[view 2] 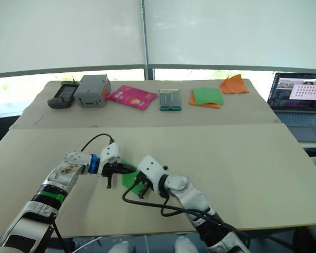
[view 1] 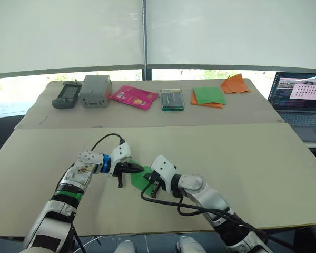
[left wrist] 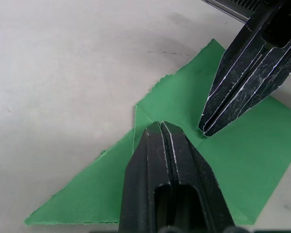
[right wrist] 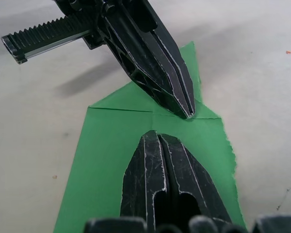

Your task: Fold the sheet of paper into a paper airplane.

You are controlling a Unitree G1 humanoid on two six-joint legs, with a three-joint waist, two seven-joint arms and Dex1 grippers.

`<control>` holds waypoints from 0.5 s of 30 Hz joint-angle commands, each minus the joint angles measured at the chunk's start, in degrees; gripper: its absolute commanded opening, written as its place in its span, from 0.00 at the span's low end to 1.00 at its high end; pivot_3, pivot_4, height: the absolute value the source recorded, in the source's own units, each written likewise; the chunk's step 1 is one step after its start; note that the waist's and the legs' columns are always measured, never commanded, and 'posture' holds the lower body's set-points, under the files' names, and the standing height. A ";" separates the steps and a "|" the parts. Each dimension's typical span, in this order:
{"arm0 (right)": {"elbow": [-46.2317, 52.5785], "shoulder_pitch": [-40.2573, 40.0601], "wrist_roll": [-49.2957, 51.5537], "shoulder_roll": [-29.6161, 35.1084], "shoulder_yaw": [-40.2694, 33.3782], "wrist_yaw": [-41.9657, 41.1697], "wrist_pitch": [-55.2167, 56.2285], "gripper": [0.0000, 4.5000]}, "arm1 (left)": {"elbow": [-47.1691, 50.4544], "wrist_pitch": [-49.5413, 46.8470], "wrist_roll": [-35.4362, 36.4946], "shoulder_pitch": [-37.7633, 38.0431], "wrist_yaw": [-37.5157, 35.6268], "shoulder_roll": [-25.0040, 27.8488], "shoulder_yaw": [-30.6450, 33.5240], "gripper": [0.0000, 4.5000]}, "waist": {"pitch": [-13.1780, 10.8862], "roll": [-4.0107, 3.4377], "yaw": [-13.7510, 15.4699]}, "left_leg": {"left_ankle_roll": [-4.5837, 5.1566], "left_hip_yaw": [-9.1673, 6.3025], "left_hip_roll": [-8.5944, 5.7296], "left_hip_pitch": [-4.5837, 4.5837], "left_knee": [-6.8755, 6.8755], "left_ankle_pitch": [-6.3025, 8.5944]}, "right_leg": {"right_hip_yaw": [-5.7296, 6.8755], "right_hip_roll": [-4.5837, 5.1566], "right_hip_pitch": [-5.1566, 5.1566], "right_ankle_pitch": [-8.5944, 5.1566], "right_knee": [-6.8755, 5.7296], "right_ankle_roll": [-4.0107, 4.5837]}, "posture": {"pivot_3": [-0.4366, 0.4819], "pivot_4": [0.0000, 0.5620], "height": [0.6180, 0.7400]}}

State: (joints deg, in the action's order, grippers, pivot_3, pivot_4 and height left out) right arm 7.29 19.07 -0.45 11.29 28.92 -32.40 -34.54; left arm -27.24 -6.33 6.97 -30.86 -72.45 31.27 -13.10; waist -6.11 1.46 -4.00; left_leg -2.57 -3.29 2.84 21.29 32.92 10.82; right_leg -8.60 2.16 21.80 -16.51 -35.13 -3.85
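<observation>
Green sheet of paper (left wrist: 242, 160) pinned flat; L hand (left wrist: 161, 127) & R hand (left wrist: 207, 131) shut.

left end effector (view 1: 130, 169): fingers pressed together, tip down | right end effector (view 1: 152, 185): fingers pressed together, tips nearly meeting left's

We find no readable text, label, brand, number or sign. Laptop (view 1: 301, 101) at far right edge: screen shows bright window with pink panel and rows of small marks, too small for us to read. Pink packet (view 1: 134, 97) on far worktop (view 1: 147, 113): yellowish print on face, letters not legible to us. Grey box (view 1: 95, 90) and dark handheld device (view 1: 67, 95) at far left: we make out no markings.
</observation>
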 commanded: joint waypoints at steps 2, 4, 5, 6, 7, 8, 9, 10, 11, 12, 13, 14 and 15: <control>-2.17 -2.41 -0.85 2.59 1.93 -1.13 -5.34 0.01 | -0.71 -1.03 -2.09 1.70 0.36 0.84 -1.21 0.00 | 0.04 -0.02 0.02 | 0.00 0.00 0.00 -0.01 0.00 0.00 | 0.00 0.00 -0.02 0.00 0.01 0.00 | 0.48 0.27 1.00; -2.02 -3.03 -1.28 3.94 2.96 -1.51 -7.18 0.01 | -0.74 -1.13 -2.11 1.71 0.47 0.88 -1.16 0.00 | 0.07 -0.06 0.08 | 0.00 0.00 0.00 -0.01 0.00 0.00 | 0.00 0.00 -0.04 0.00 0.02 0.00 | 0.48 0.27 1.00; -1.95 -3.43 -0.94 4.15 2.86 -1.40 -8.61 0.01 | -0.74 -1.11 -2.15 1.72 0.48 0.93 -1.16 0.00 | 0.11 -0.05 0.11 | 0.00 0.00 -0.01 -0.01 0.00 0.00 | 0.00 0.00 -0.06 -0.01 0.04 0.01 | 0.48 0.27 1.00; -1.88 -3.66 -1.20 4.86 3.39 -1.57 -9.31 0.01 | -0.77 -1.14 -2.14 1.71 0.55 0.95 -1.11 0.00 | 0.14 -0.05 0.15 | 0.00 0.00 -0.01 -0.04 0.01 0.00 | 0.00 0.00 -0.08 -0.01 0.05 0.01 | 0.48 0.27 1.00; -1.68 -3.95 -1.21 5.22 3.53 -1.51 -10.24 0.01 | -0.76 -1.12 -2.15 1.74 0.51 1.01 -1.12 0.00 | 0.16 -0.05 0.19 | 0.00 -0.01 -0.01 -0.05 0.01 0.00 | 0.00 0.01 -0.10 -0.01 0.05 0.02 | 0.48 0.27 1.00; -1.44 -4.27 -1.03 5.38 3.41 -1.37 -10.96 0.01 | -0.79 -1.09 -2.18 1.75 0.51 1.05 -1.12 0.00 | 0.17 -0.06 0.24 | 0.00 -0.01 -0.01 -0.07 0.01 0.00 | 0.00 0.00 -0.13 -0.02 0.06 0.02 | 0.48 0.27 1.00; -1.13 -4.57 -0.93 5.62 3.38 -1.33 -11.43 0.01 | -0.82 -1.12 -2.17 1.75 0.53 1.07 -1.10 0.00 | 0.20 -0.05 0.29 | 0.00 -0.01 -0.01 -0.09 0.01 0.00 | 0.00 0.01 -0.15 -0.02 0.08 0.03 | 0.48 0.27 1.00; -0.74 -4.88 -0.83 5.90 3.39 -1.34 -11.92 0.01 | -0.81 -1.13 -2.17 1.75 0.50 1.10 -1.10 0.00 | 0.21 -0.05 0.33 | -0.01 -0.01 -0.01 -0.09 0.01 0.01 | 0.00 0.01 -0.16 -0.02 0.08 0.03 | 0.48 0.27 1.00; -0.40 -5.43 -0.67 6.14 3.14 -1.19 -12.56 0.01 | -0.84 -1.15 -2.17 1.73 0.48 1.14 -1.08 0.00 | 0.23 -0.06 0.41 | -0.01 -0.01 -0.01 -0.10 0.01 0.01 | 0.00 0.01 -0.17 -0.02 0.09 0.03 | 0.48 0.27 1.00; -0.15 -5.79 -0.57 6.31 3.00 -1.07 -13.02 0.01 | -0.88 -1.15 -2.18 1.71 0.45 1.16 -1.08 0.00 | 0.24 -0.06 0.42 | -0.01 -0.01 -0.01 -0.11 0.01 0.01 | 0.00 0.01 -0.18 -0.03 0.11 0.03 | 0.48 0.27 1.00; 0.19 -6.38 -0.39 6.68 2.90 -1.12 -13.31 0.01 | -0.88 -1.11 -2.19 1.70 0.41 1.21 -1.08 0.00 | 0.26 -0.06 0.47 | -0.01 -0.01 -0.01 -0.12 0.01 0.01 | 0.00 0.02 -0.19 -0.03 0.11 0.03 | 0.48 0.27 1.00; 0.56 -7.00 -0.05 6.86 2.58 -1.08 -13.72 0.01 | -0.89 -1.12 -2.20 1.69 0.41 1.23 -1.08 0.00 | 0.27 -0.06 0.56 | -0.01 -0.01 -0.01 -0.12 0.01 0.01 | 0.00 0.01 -0.19 -0.03 0.12 0.04 | 0.48 0.27 1.00; 1.02 -7.55 0.25 7.17 2.42 -1.11 -14.08 0.01 | -0.93 -1.07 -2.21 1.70 0.40 1.25 -1.07 0.00 | 0.27 -0.05 0.58 | -0.02 0.00 -0.01 -0.12 0.01 0.01 | 0.00 0.02 -0.20 -0.03 0.12 0.04 | 0.48 0.27 1.00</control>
State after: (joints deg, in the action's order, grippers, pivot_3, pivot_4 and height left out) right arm 13.68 16.37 0.52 15.47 29.49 -33.03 -41.39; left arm -27.01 -6.42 6.80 -30.37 -72.26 31.53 -13.17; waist -5.84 1.41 -3.42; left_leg -2.58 -3.30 2.83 21.17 32.92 10.83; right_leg -8.60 2.18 21.60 -16.54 -35.01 -3.81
